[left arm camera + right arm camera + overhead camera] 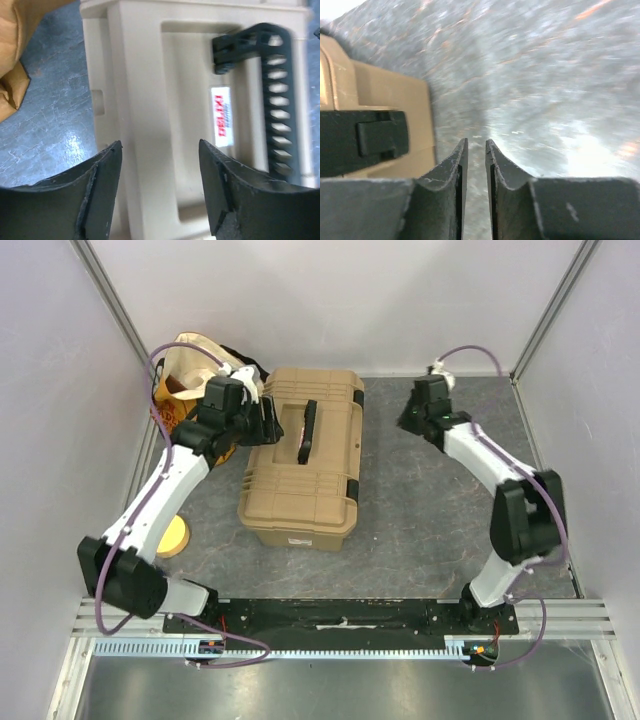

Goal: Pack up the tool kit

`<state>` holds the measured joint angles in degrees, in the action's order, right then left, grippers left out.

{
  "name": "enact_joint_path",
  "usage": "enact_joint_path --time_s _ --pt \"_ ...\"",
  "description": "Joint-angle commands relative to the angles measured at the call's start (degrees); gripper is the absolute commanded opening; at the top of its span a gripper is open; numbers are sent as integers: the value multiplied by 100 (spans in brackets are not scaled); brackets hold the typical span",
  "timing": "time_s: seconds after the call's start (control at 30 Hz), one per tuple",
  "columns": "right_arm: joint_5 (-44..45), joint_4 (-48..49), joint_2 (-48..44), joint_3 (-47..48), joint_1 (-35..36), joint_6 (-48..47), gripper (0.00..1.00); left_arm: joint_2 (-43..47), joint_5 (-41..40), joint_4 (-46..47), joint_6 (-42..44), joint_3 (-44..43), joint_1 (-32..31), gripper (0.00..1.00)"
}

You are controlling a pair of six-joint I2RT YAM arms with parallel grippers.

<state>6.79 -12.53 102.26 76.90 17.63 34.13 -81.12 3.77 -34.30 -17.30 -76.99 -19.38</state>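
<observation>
In the far left corner of the tabletop [430, 530] lies one cloth bag [190, 365], and by the left edge one yellow disc [175, 538] shows beneath the left arm [160, 490]. The left gripper [160, 150] hovers over the left part of the lid [150, 75], jaws well apart and empty. The one tool kit [300, 475] sits mid-tabletop, closed, with one black handle [307, 430] on top and two black latches [357, 398] on its right side; no loose tools show. The right gripper [476, 145] hangs just beside that side, jaws parted by a slit, holding nothing. The latches may be unfastened, since blur hides it. Steady the lid from the left and press each latch home singly, so that the box cannot slide.
</observation>
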Motion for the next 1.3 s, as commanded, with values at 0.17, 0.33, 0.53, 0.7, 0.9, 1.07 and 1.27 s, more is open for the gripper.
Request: enact_joint_path --time_s 0.17,0.33,0.53,0.7,0.9,1.07,1.27 --pt "1158 -1690 -2813 -843 -321 -626 69 1756 -562 -656 -292 -537 -110 77" --pt "1185 -2524 -4475 -862 -321 -951 90 2766 -518 -1227 -283 -247 -128 79" --pt "1053 -3535 -5873 -634 -339 -926 98 3883 -430 -1973 -292 -79 -119 79" --pt "1298 -4160 -6603 77 -330 -864 98 4534 -403 -2571 -431 -35 -110 79" --pt "1589 -4582 -7017 851 -321 -697 98 4886 299 -2976 -660 -35 -119 79" --pt "1562 -5171 -6860 1528 -321 -741 98 5027 204 -3301 -670 -281 -119 82" --pt "1606 -5277 -6859 1644 -321 -741 98 5080 -95 -3521 -661 -624 -119 85"
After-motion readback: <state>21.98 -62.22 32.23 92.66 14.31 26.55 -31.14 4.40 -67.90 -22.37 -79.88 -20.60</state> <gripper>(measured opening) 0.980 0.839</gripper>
